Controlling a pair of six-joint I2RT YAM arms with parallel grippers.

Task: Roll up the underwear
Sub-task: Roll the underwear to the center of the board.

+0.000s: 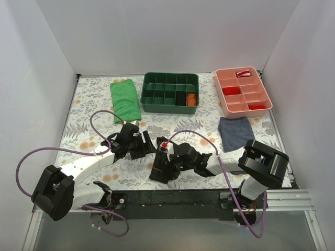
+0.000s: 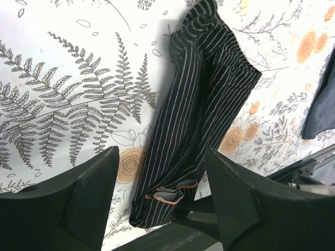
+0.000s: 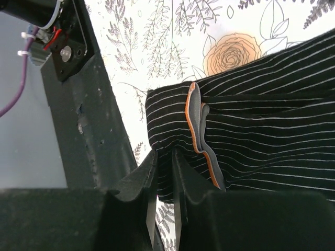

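- Underwear (image 2: 199, 104): long loose roll, flat on floral tablecloth (image 2: 63, 63), btw both arms.
- L gripper (image 2: 162, 157): we see jaws wide apart, hovering beside roll w/o grip.
- R gripper (image 3: 163, 159): jaws nearly together, pinching fabric edge by waistband (image 3: 196, 125).

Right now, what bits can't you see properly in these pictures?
Right wrist view: whether the right gripper pinches the underwear; its fingers hide the contact.
Right wrist view: the underwear's far end, cut off by the right edge.
Top view: much of the underwear, covered by the right gripper.
Left wrist view: the navy cloth, cut off by the right edge.
Top view: the orange things in the green tray, too small to name.
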